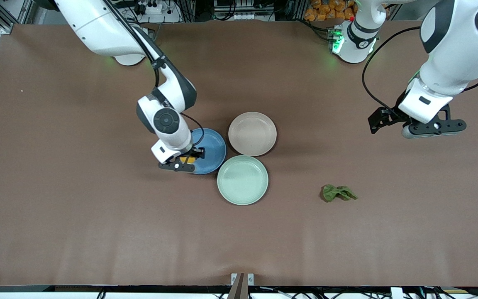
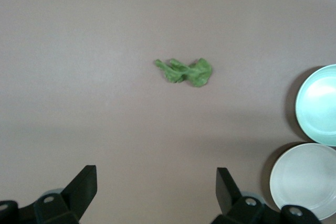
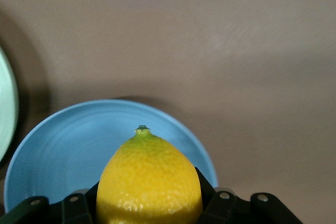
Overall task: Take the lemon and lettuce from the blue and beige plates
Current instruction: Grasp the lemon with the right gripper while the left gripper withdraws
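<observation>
Right arm reaching down from its base, wrist bent steeply, right gripper (image 1: pixel 186 160) over the blue plate (image 1: pixel 213 146) at the edge toward the right arm's end of the table. Fingers (image 3: pixel 210 203) clamped on either side of the lemon (image 3: pixel 149 179) — yellow fruit filling the lower part of the right wrist view, its small green tip pointing out over the plate. Lemon seen above the plate's floor in the right wrist view; whether still touching it, cannot tell.

Left arm moving, elbow high, left gripper (image 2: pixel 156 192) hanging over bare table (image 1: pixel 56 207) near the left arm's end, fingers (image 2: pixel 84 184) spread wide, nothing between them.

Lettuce (image 1: pixel 337 193) lying crumpled on the brown tabletop, on no plate — well apart from the plates, toward the left arm's end, nearer the front camera than the left gripper.

Beige plate (image 1: pixel 252 133) bare, just beside the blue plate. Mint-green plate (image 1: pixel 242 180) bare too, nearer the front camera than both, its rim touching or nearly touching each of them.
</observation>
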Controlling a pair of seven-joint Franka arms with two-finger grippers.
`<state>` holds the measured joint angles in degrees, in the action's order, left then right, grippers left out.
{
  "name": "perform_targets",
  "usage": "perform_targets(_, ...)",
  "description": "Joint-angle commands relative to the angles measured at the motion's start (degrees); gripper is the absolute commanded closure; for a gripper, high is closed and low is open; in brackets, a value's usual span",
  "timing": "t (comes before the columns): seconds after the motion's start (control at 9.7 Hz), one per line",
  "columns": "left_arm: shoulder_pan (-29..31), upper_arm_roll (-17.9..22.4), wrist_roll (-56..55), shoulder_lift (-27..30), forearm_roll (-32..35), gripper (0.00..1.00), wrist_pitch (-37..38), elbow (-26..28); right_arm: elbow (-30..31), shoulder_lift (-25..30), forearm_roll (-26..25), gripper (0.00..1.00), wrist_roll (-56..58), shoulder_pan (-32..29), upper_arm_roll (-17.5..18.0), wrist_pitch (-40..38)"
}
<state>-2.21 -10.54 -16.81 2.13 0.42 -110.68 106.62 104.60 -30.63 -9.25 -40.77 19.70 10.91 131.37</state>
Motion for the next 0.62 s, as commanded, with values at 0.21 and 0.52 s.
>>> perform_targets(0.21,-3.94,3.15,1.95,-0.11,-0.69,0.0,7.39,-6.14,0.78,6.01,2.48,0.54,14.28,-2.99,-3.59,-6.55)
perform_targets(0.52,-4.21,3.15,2.83,-0.99,-0.34,0.0,14.26,-12.39,0.78,8.3,4.93,0.53,27.55,-3.43,-10.09,-10.07)
